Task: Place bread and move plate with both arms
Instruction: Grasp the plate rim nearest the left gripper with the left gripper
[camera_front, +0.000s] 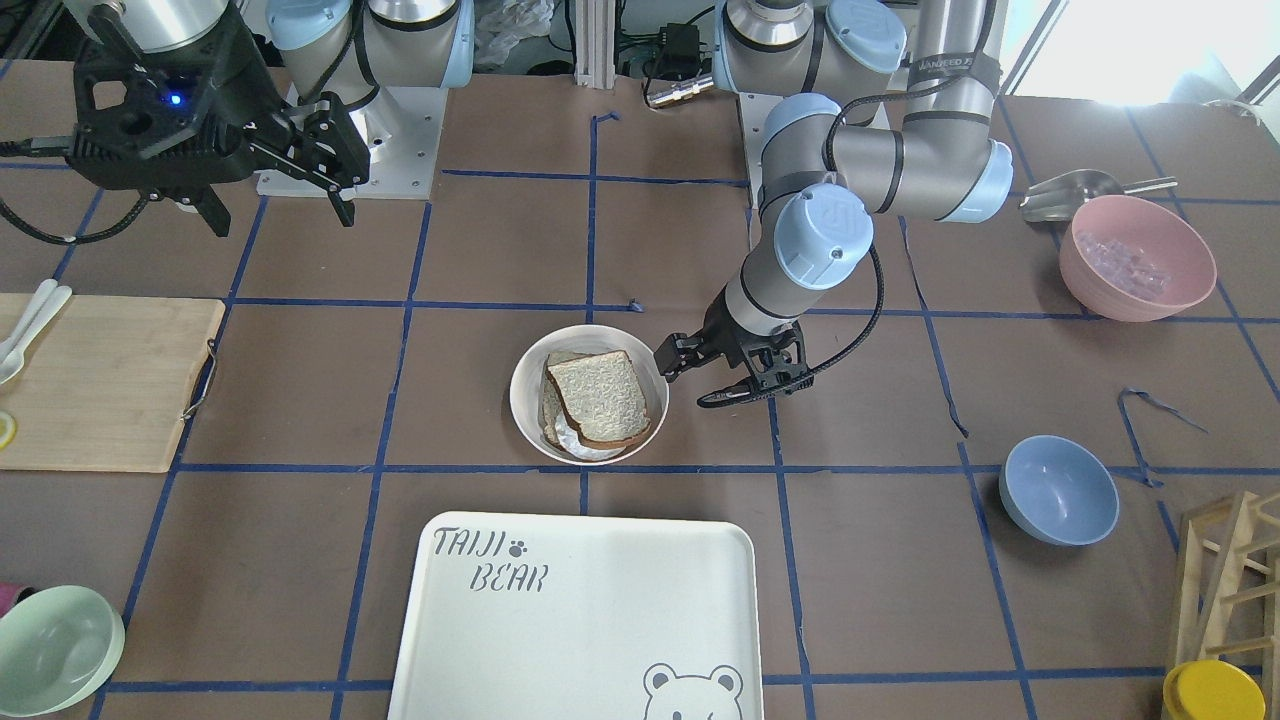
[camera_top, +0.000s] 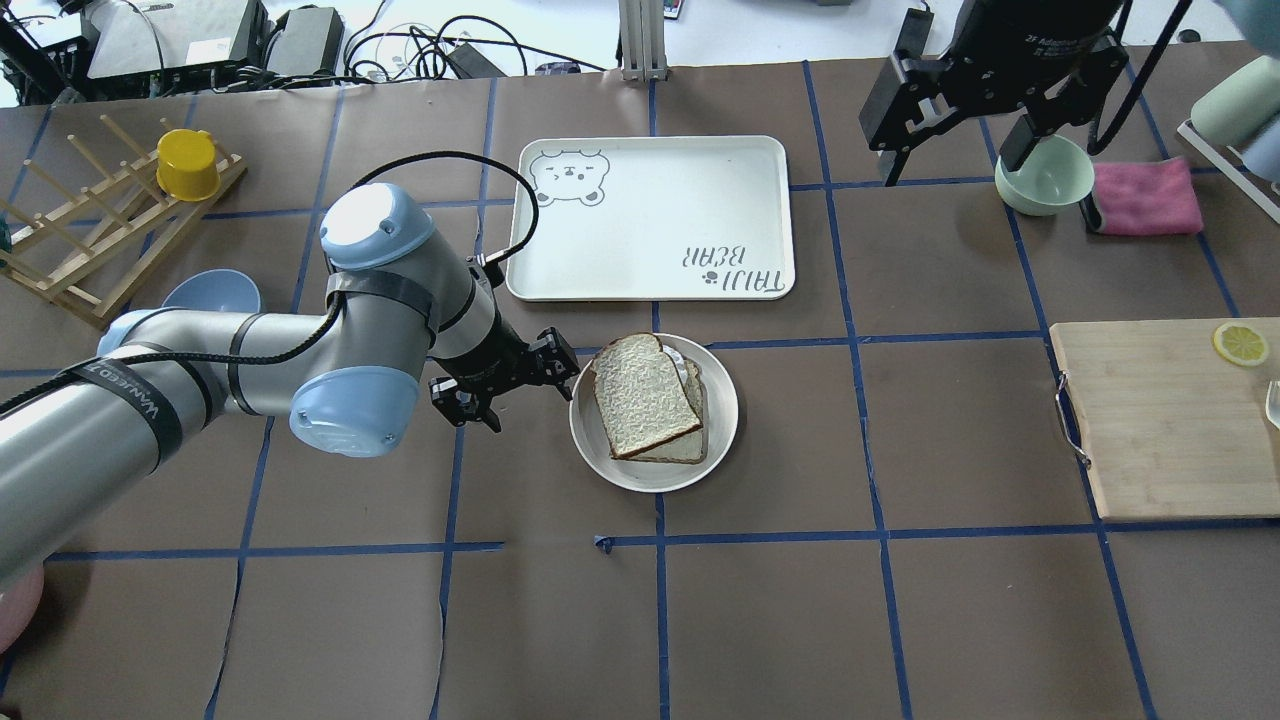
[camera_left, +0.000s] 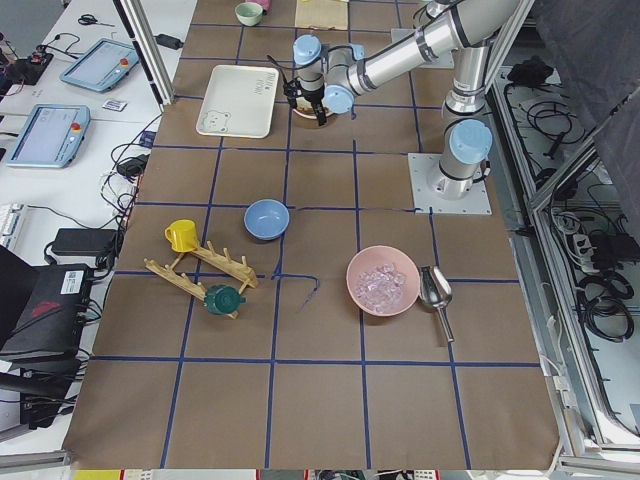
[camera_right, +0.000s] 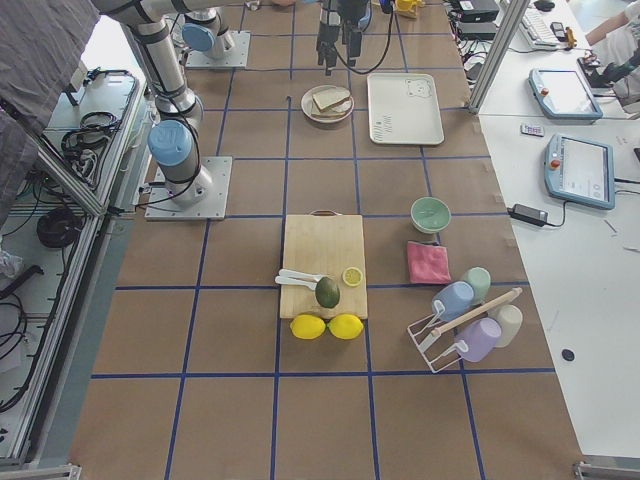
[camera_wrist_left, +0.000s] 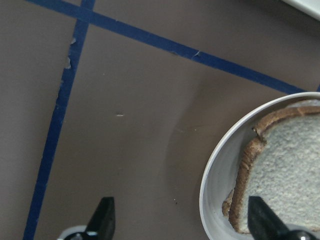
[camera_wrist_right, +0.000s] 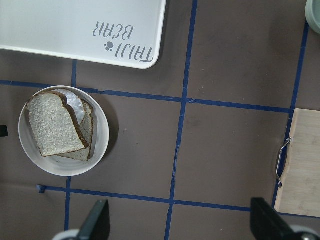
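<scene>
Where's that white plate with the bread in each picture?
Front-facing: plate centre, above bear tray.
Overhead: plate centre, below tray.
Left: plate top, right of tray, mostly hidden.
Right: plate top centre, left of tray.
Left wrist: plate at lower right edge.
Right wrist: plate left, under tray.
Shared landmark: the bear tray.

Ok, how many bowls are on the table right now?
3: a pink bowl beside the metal scoop, a blue bowl by the wooden rack, a mint-green bowl next to the pink cloth. I see none hidden.
</scene>
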